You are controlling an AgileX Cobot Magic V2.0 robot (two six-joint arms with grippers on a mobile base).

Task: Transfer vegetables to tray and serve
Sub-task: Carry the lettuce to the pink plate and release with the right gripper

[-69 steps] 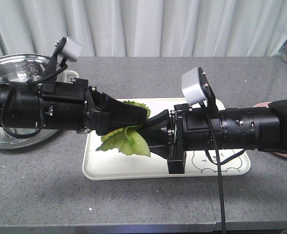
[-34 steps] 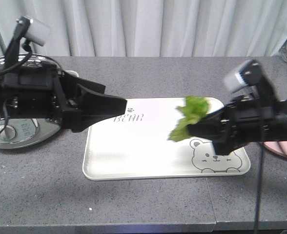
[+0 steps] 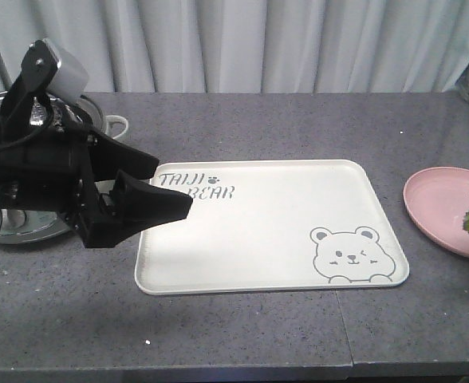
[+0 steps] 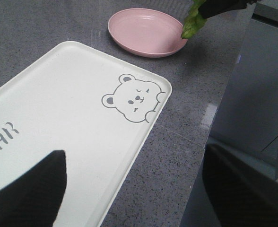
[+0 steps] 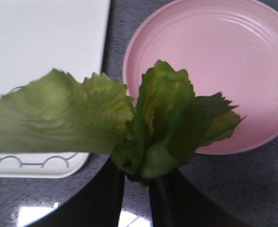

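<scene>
left fingers (image 3: 151, 209): spread wide apart, pointing level | right fingers (image 5: 101, 203): pinched tight on lettuce leaf (image 5: 162, 123)

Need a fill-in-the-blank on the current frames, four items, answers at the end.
1. The right hand is ____ on the lettuce leaf.
2. The left hand hangs ____ over the tray.
3. The tray is ____: nothing lies on it.
4. The round plate beside the tray is ____ in colour.
Answers: shut; open; empty; pink.
</scene>
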